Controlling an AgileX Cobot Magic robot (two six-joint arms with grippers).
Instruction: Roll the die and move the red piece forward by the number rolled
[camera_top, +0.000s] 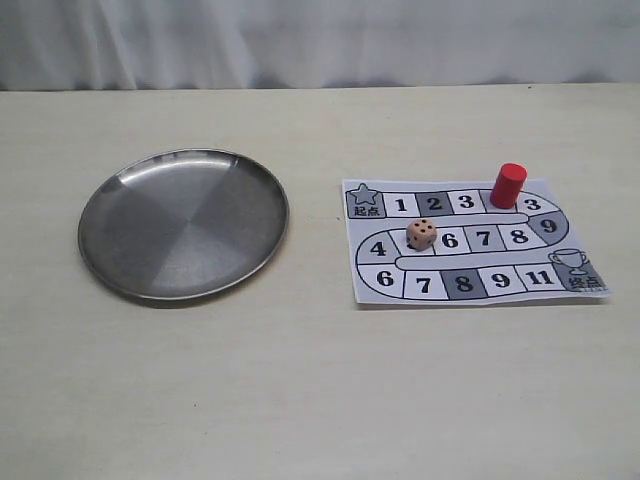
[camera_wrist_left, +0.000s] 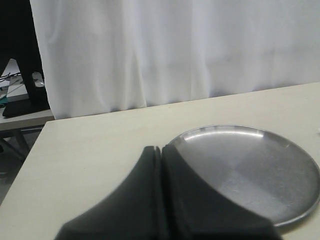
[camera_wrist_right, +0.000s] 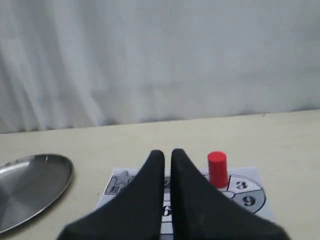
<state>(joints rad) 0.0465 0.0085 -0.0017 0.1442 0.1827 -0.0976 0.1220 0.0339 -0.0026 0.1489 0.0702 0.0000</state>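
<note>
From the exterior camera I see the die (camera_top: 421, 235) resting on the paper game board (camera_top: 475, 290), on the middle row, on the square between the printed 4 and 6. It is a light wooden cube with black pips, but I cannot count the pips on its upper face with confidence. The red piece (camera_top: 508, 185) stands upright on the board's top row, just past the square marked 3 and well apart from the die. The board lies flat on the pale table (camera_top: 320, 400), with a star square at its top-left corner and a trophy square at its bottom right. To the left of the board, near it but not touching, sits the round metal plate (camera_top: 183, 224). Through the left wrist camera, the left gripper (camera_wrist_left: 158, 150) has its two black fingers pressed together with nothing between them, above the table with the plate's rim just beyond the tips. Through the right wrist camera, the right gripper (camera_wrist_right: 167, 152) shows only a thin slit between its fingers, pinching nothing, and it is aimed over the board with the red piece just beside the fingertips. A white curtain (camera_wrist_left: 175, 50) hangs behind the table.
</note>
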